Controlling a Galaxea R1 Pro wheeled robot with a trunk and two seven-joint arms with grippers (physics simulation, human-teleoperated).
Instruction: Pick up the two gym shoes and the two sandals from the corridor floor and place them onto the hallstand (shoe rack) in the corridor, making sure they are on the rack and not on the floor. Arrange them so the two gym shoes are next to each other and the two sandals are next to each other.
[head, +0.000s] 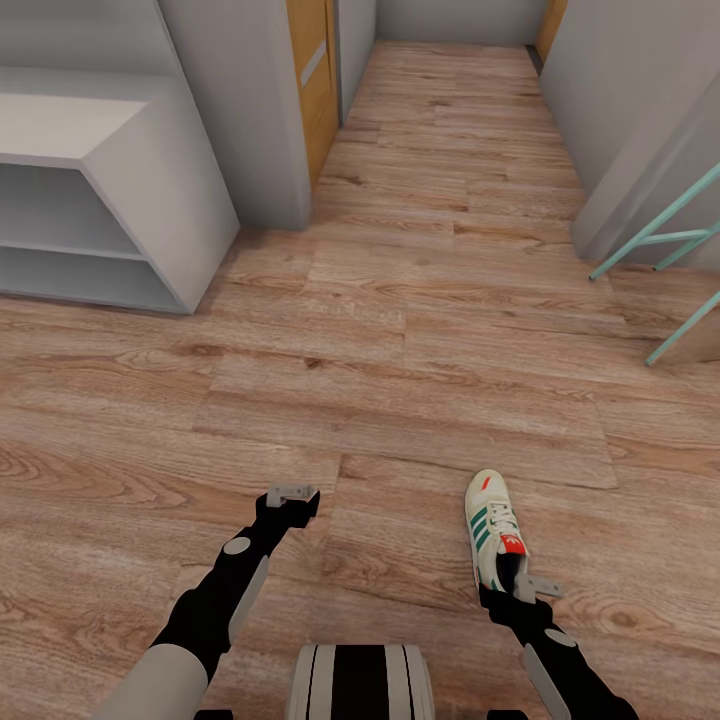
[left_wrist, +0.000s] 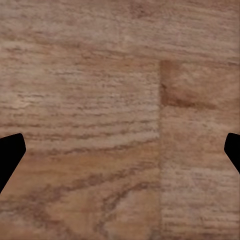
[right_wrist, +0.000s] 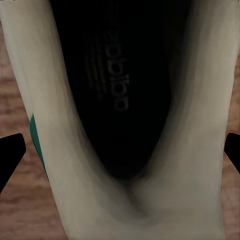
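Stretching ahead, wood-plank corridor floor (head: 420, 300); left pincer (head: 292, 494) spread empty, right pincer (head: 535, 588) gaping around gym shoe (head: 494, 530).

There is one gym shoe (head: 495, 530), one white shelf unit (head: 100, 200), and two grippers: left gripper (head: 292, 494), right gripper (head: 535, 586).

cream gym shoe (right_wrist: 65, 165) seen close, dark opening with faint insole lettering, green stripe, wood floor (right_wrist: 15, 90) at edges
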